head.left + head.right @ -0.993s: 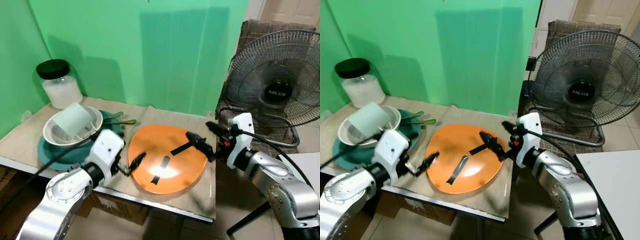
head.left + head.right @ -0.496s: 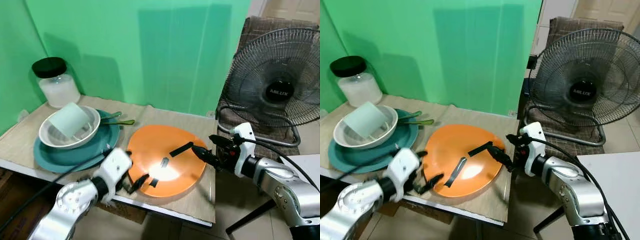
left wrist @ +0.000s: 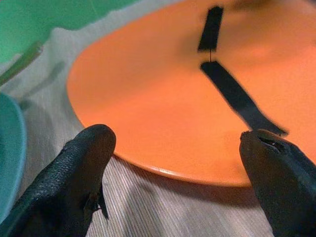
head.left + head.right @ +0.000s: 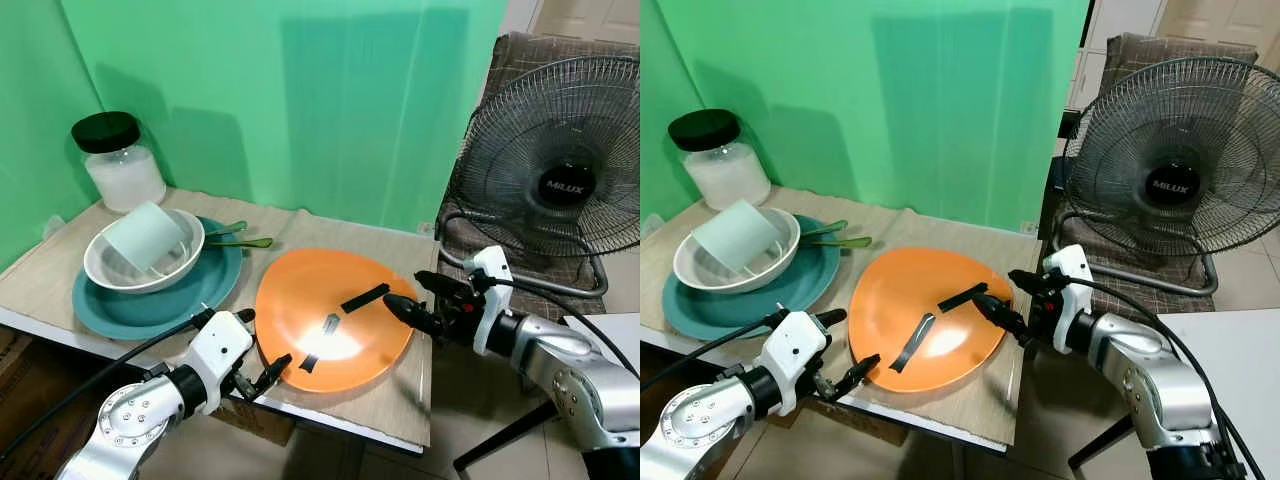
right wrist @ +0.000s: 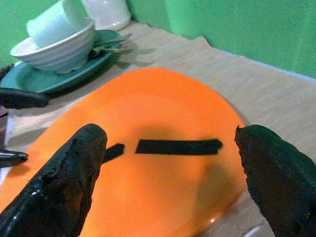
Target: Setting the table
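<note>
The orange plate (image 4: 335,318) lies flat on the worktop (image 4: 400,405), near its front edge, on a tan cloth. It has black tape strips (image 4: 364,297) stuck on it. The left end effector (image 4: 255,348) sits low at the front left rim of the plate with its two black fingers spread wide apart, holding nothing. The right end effector (image 4: 408,300) is at the right rim of the plate, and its fingers are spread apart too, one on each side of the plate's edge in the wrist view.

To the left of the orange plate is a big teal plate (image 4: 150,297) with a white bowl (image 4: 135,268) on it. A pale green cup (image 4: 145,238) lies tipped in the bowl. Green cutlery (image 4: 238,237) rests on the teal plate's far edge. A jar with a black lid (image 4: 118,160) stands behind them by the green wall. A black fan (image 4: 560,170) stands off to the right.
</note>
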Controlling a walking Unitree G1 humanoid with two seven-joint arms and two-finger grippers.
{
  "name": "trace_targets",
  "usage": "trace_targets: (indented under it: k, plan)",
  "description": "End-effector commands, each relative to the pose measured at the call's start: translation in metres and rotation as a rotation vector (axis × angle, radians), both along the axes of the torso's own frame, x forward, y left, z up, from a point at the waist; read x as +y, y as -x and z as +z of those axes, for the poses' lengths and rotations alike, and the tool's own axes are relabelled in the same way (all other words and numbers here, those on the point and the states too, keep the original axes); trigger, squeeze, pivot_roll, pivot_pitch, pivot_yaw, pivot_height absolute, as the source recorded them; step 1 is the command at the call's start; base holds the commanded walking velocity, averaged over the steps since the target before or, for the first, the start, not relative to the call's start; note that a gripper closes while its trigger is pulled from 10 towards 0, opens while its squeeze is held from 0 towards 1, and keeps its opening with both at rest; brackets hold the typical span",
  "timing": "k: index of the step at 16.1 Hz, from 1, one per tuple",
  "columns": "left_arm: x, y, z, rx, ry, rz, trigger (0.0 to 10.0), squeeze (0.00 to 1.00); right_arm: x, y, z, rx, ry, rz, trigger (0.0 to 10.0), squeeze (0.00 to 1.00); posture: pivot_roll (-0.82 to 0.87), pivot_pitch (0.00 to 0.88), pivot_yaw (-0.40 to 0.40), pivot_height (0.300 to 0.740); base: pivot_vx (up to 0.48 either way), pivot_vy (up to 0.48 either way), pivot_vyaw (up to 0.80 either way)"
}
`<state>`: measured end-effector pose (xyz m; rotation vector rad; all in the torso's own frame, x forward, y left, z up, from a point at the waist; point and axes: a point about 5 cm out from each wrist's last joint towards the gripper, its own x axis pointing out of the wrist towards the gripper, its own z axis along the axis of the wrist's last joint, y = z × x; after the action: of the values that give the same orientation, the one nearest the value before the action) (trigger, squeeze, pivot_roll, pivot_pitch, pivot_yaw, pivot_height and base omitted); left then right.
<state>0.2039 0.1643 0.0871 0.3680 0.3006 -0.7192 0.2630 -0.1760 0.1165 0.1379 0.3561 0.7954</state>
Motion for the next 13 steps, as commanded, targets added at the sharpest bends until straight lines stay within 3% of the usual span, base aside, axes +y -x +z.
trace_targets:
  k: [1,3,8,13]
  plan:
    - [0.004,0.001,-0.012,0.033,-0.047,-0.005,10.0,0.00,0.001,-0.004,0.003,-0.014,0.007,0.020,10.0,0.00,-0.05,0.000,0.026,0.740,0.000,0.000,0.00]
    - [0.007,0.001,-0.019,0.047,-0.060,0.006,10.0,0.00,-0.001,-0.006,0.001,-0.007,0.011,0.014,10.0,0.00,-0.06,0.000,0.026,0.740,0.000,0.000,0.00]
    - [0.008,0.002,-0.027,0.047,-0.055,0.009,10.0,0.00,0.007,-0.028,0.010,0.041,-0.152,-0.031,10.0,0.00,-0.06,0.000,0.014,0.740,0.000,0.000,0.00]
    - [0.005,0.001,-0.029,0.037,-0.049,0.016,10.0,0.00,0.018,-0.035,0.002,0.229,-0.243,0.016,10.0,0.00,-0.06,0.000,-0.005,0.740,0.000,0.000,0.00]
